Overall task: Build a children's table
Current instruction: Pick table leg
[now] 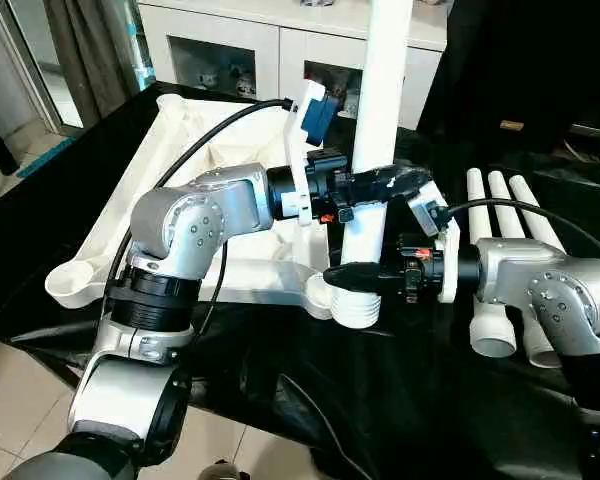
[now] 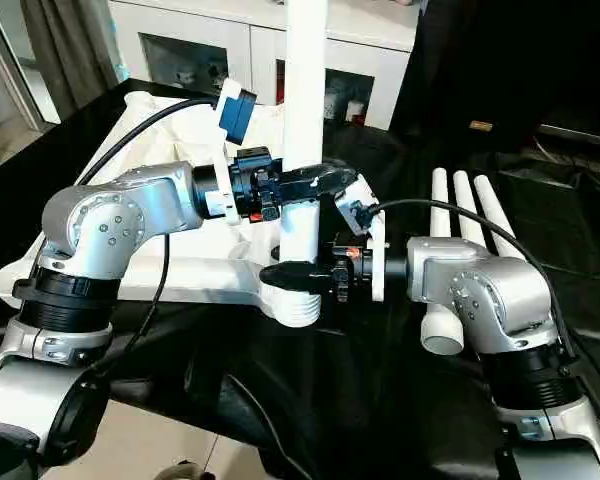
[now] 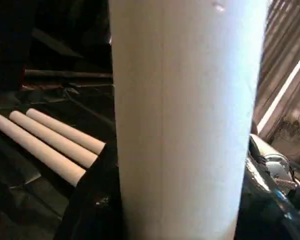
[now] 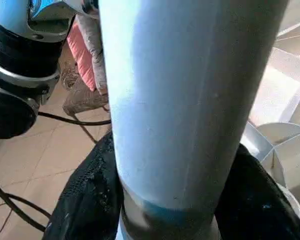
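Leg-fitting is your step: both tools, left tool (image 1: 380,185) above right tool (image 1: 365,277), clamp the upright white tapered plastic leg (image 1: 378,120) over the white ribbed tabletop's (image 1: 195,140) near corner socket (image 1: 352,305); press it down.

White cabinet (image 1: 280,45), black cloth (image 1: 380,400).

Upright white leg (image 3: 182,120) close between black jaws, three more legs (image 3: 50,140) on black cloth (image 3: 20,200) beyond.
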Controlling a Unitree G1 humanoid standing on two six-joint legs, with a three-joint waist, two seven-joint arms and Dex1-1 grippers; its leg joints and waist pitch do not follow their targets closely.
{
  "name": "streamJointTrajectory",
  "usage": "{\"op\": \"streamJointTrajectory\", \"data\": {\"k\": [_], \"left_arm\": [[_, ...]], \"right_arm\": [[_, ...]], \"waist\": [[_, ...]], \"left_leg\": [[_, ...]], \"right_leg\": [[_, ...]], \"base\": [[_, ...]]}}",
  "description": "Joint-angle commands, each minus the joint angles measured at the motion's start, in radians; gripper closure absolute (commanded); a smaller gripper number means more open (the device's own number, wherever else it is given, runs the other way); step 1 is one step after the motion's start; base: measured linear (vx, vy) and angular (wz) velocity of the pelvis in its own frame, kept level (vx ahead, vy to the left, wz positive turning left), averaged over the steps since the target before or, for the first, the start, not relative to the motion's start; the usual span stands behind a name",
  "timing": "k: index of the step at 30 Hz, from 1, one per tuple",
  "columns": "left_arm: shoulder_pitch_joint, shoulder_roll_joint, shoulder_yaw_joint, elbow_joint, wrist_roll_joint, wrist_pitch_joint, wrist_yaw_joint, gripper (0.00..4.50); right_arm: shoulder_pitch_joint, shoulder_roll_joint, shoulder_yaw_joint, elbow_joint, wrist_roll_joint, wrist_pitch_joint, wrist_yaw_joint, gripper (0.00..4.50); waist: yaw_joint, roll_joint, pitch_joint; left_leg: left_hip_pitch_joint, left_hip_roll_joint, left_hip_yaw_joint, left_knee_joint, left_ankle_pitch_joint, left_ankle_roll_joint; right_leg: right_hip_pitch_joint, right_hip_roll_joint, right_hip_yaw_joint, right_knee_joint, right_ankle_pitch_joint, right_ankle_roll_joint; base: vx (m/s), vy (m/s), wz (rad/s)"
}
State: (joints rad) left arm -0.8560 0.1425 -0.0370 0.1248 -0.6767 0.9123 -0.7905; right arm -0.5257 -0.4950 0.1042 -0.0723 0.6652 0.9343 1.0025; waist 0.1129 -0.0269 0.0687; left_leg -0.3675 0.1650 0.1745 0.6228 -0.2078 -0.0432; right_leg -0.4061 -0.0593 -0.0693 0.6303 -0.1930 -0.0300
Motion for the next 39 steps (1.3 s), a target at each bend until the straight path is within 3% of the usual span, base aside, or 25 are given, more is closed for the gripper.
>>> {"op": "streamJointTrajectory", "data": {"k": [1, 5, 6, 7, 8, 13, 17, 18, 19, 20, 21, 22, 24, 26, 28, 29, 31, 32, 33, 34, 35, 36, 37, 38, 39], "left_arm": [[0.002, -0.02, 0.025, 0.008, -0.018, -0.017, 0.016, 1.81], [0.009, -0.08, 0.127, 0.037, -0.066, -0.113, 0.05, 1.42], [0.016, -0.125, 0.214, 0.05, -0.14, -0.161, 0.056, 1.41], [0.018, -0.144, 0.258, 0.06, -0.178, -0.18, 0.07, 1.41], [0.019, -0.157, 0.285, 0.066, -0.202, -0.191, 0.08, 1.41], [0.049, -0.162, 0.327, 0.054, -0.228, -0.206, 0.064, 1.41], [0.129, -0.033, 0.217, -0.029, -0.056, -0.282, -0.009, 1.41], [0.129, -0.033, 0.217, -0.029, -0.056, -0.282, -0.009, 1.41], [0.179, 0.065, 0.111, -0.057, 0.059, -0.341, -0.072, 1.41], [0.221, 0.14, 0.024, -0.079, 0.141, -0.384, -0.122, 1.41], [0.221, 0.14, 0.024, -0.079, 0.141, -0.384, -0.122, 1.41], [0.244, 0.181, -0.028, -0.082, 0.194, -0.419, -0.153, 1.41], [0.288, 0.255, -0.128, -0.065, 0.299, -0.512, -0.22, 1.41], [0.312, 0.297, -0.195, -0.037, 0.369, -0.575, -0.267, 1.41], [0.321, 0.324, -0.255, -0.003, 0.431, -0.627, -0.306, 1.41], [0.322, 0.329, -0.278, 0.009, 0.45, -0.647, -0.312, 1.41], [0.318, 0.34, -0.306, 0.051, 0.49, -0.696, -0.318, 1.41], [0.312, 0.349, -0.329, 0.082, 0.521, -0.723, -0.321, 1.41], [0.301, 0.35, -0.342, 0.122, 0.549, -0.753, -0.314, 1.41], [0.301, 0.35, -0.342, 0.122, 0.549, -0.753, -0.314, 1.69], [0.287, 0.35, -0.348, 0.168, 0.571, -0.781, -0.312, 1.76], [0.279, 0.348, -0.351, 0.191, 0.582, -0.795, -0.31, 1.76], [0.263, 0.351, -0.345, 0.237, 0.59, -0.817, -0.32, 1.81], [0.249, 0.356, -0.337, 0.273, 0.592, -0.83, -0.333, 1.81], [0.244, 0.361, -0.334, 0.288, 0.591, -0.831, -0.344, 1.96]], "right_arm": [[0.006, 0.005, -0.027, -0.008, 0.005, -0.019, -0.014, 2.57], [0.019, 0.034, -0.054, -0.01, 0.015, -0.053, -0.03, 2.57], [0.027, 0.051, -0.071, -0.014, 0.022, -0.068, -0.045, 2.57], [0.031, 0.06, -0.079, -0.018, 0.026, -0.074, -0.053, 2.57], [0.035, 0.065, -0.084, -0.021, 0.028, -0.078, -0.059, 2.57], [0.06, 0.101, -0.112, -0.031, 0.016, -0.124, -0.109, 2.57], [0.076, 0.13, -0.149, -0.046, -0.047, -0.198, -0.213, 2.57], [0.076, 0.13, -0.149, -0.046, -0.047, -0.198, -0.213, 2.57], [0.072, 0.136, -0.146, -0.017, -0.106, -0.25, -0.263, 2.57], [0.071, 0.14, -0.144, 0.012, -0.152, -0.299, -0.301, 2.57], [0.071, 0.14, -0.144, 0.012, -0.152, -0.299, -0.301, 2.57], [0.072, 0.144, -0.14, 0.031, -0.187, -0.341, -0.329, 2.57], [0.088, 0.152, -0.131, 0.053, -0.235, -0.403, -0.367, 2.58], [0.106, 0.166, -0.136, 0.058, -0.244, -0.419, -0.393, 2.58], [0.12, 0.193, -0.16, 0.061, -0.228, -0.411, -0.419, 2.58], [0.126, 0.201, -0.171, 0.065, -0.219, -0.407, -0.424, 2.58], [0.135, 0.215, -0.167, 0.073, -0.225, -0.418, -0.436, 2.58], [0.143, 0.224, -0.163, 0.085, -0.237, -0.431, -0.451, 2.58], [0.151, 0.228, -0.154, 0.097, -0.257, -0.458, -0.457, 2.58], [0.151, 0.228, -0.154, 0.097, -0.257, -0.458, -0.457, 2.58], [0.16, 0.235, -0.152, 0.099, -0.255, -0.458, -0.456, 2.58], [0.165, 0.237, -0.152, 0.098, -0.252, -0.456, -0.453, 2.58], [0.176, 0.239, -0.14, 0.084, -0.259, -0.465, -0.447, 2.58], [0.187, 0.239, -0.127, 0.069, -0.268, -0.475, -0.439, 2.58], [0.195, 0.239, -0.121, 0.057, -0.271, -0.478, -0.438, 2.58]], "waist": [[0.004, -0.002, -0.082], [0.006, 0.0, -0.084], [0.007, -0.001, -0.083], [0.007, 0.005, -0.083], [0.007, 0.001, -0.084], [0.004, 0.011, -0.083], [-0.003, 0.018, -0.083], [-0.004, 0.019, -0.083], [0.0, 0.029, -0.082], [-0.003, 0.028, -0.082], [-0.005, 0.029, -0.08], [-0.009, 0.029, -0.08], [-0.005, 0.021, -0.078], [-0.003, 0.026, -0.079], [-0.004, 0.005, -0.078], [-0.003, 0.003, -0.077], [0.001, 0.011, -0.077], [0.0, 0.01, -0.077], [0.003, 0.021, -0.077], [0.001, 0.017, -0.076], [0.0, 0.029, -0.076], [0.001, 0.031, -0.076], [0.004, 0.049, -0.08], [0.001, 0.039, -0.077], [0.002, 0.042, -0.079]], "left_leg": [[0.001, 0.058, -0.021, -0.06, 0.002, 0.05], [0.001, 0.058, -0.022, -0.06, -0.007, 0.05], [-0.002, 0.056, -0.021, -0.06, -0.016, 0.05], [-0.003, 0.056, -0.022, -0.06, -0.021, 0.047], [-0.001, 0.056, -0.023, -0.06, -0.028, 0.046], [0.004, 0.058, -0.024, -0.063, -0.046, 0.046], [0.008, 0.066, -0.029, -0.071, -0.043, 0.026], [0.011, 0.066, -0.029, -0.072, -0.043, 0.025], [0.012, 0.066, -0.032, -0.073, -0.05, 0.014], [0.012, 0.065, -0.03, -0.076, -0.055, 0.001], [0.013, 0.065, -0.029, -0.077, -0.061, -0.005], [0.013, 0.063, -0.025, -0.075, -0.064, -0.012], [0.018, 0.064, -0.022, -0.078, -0.089, -0.02], [0.013, 0.065, -0.025, -0.08, -0.082, -0.024], [0.011, 0.063, -0.023, -0.083, -0.069, -0.014], [0.012, 0.066, -0.023, -0.085, -0.074, -0.012], [0.011, 0.066, -0.024, -0.084, -0.074, -0.014], [0.01, 0.065, -0.023, -0.085, -0.075, -0.012], [0.012, 0.064, -0.024, -0.084, -0.089, -0.022], [0.012, 0.063, -0.022, -0.084, -0.093, -0.023], [0.013, 0.062, -0.023, -0.085, -0.108, -0.031], [0.013, 0.061, -0.024, -0.084, -0.116, -0.032], [0.015, 0.063, -0.028, -0.083, -0.123, -0.04], [0.013, 0.061, -0.025, -0.084, -0.127, -0.036], [0.011, 0.06, -0.028, -0.084, -0.124, -0.04]], "right_leg": [[0.074, -0.091, 0.058, -0.067, -0.055, -0.23], [0.075, -0.092, 0.057, -0.067, -0.041, -0.244], [0.078, -0.095, 0.057, -0.068, -0.04, -0.251], [0.08, -0.096, 0.056, -0.069, -0.04, -0.256], [0.081, -0.093, 0.055, -0.069, -0.041, -0.256], [0.075, -0.09, 0.054, -0.073, -0.083, -0.232], [0.069, -0.088, 0.055, -0.071, -0.102, -0.185], [0.066, -0.087, 0.055, -0.073, -0.106, -0.179], [0.065, -0.091, 0.056, -0.078, -0.119, -0.172], [0.064, -0.089, 0.056, -0.073, -0.129, -0.158], [0.062, -0.087, 0.057, -0.074, -0.135, -0.154], [0.063, -0.087, 0.058, -0.071, -0.13, -0.159], [0.057, -0.087, 0.06, -0.076, -0.153, -0.16], [0.06, -0.091, 0.061, -0.071, -0.15, -0.157], [0.063, -0.09, 0.061, -0.069, -0.145, -0.151], [0.061, -0.095, 0.061, -0.07, -0.151, -0.152], [0.06, -0.098, 0.061, -0.067, -0.142, -0.161], [0.06, -0.097, 0.061, -0.07, -0.142, -0.161], [0.057, -0.099, 0.061, -0.068, -0.144, -0.163], [0.056, -0.096, 0.061, -0.071, -0.143, -0.16], [0.056, -0.094, 0.062, -0.075, -0.136, -0.161], [0.058, -0.094, 0.062, -0.074, -0.135, -0.162], [0.059, -0.099, 0.062, -0.067, -0.121, -0.174], [0.058, -0.095, 0.061, -0.076, -0.122, -0.171], [0.063, -0.096, 0.061, -0.067, -0.101, -0.178]], "base": [[0.0, 0.0, 0.0], [0.0, 0.0, 0.0], [0.0, 0.0, 0.0], [0.0, 0.0, 0.0], [0.0, 0.0, 0.0], [0.0, 0.0, 0.0], [0.0, 0.0, 0.0], [0.0, 0.0, 0.0], [0.0, 0.0, 0.0], [0.0, 0.0, 0.0], [0.0, 0.0, 0.0], [0.0, 0.0, 0.0], [0.0, 0.0, 0.0], [0.0, 0.0, 0.0], [0.0, 0.0, 0.0], [0.0, 0.0, 0.0], [0.0, 0.0, 0.0], [0.0, 0.0, 0.0], [0.0, 0.0, 0.0], [0.0, 0.0, 0.0], [0.0, 0.0, 0.0], [0.0, 0.0, 0.0], [0.0, 0.0, 0.0], [0.0, 0.0, 0.0], [0.0, 0.0, 0.0]]}}
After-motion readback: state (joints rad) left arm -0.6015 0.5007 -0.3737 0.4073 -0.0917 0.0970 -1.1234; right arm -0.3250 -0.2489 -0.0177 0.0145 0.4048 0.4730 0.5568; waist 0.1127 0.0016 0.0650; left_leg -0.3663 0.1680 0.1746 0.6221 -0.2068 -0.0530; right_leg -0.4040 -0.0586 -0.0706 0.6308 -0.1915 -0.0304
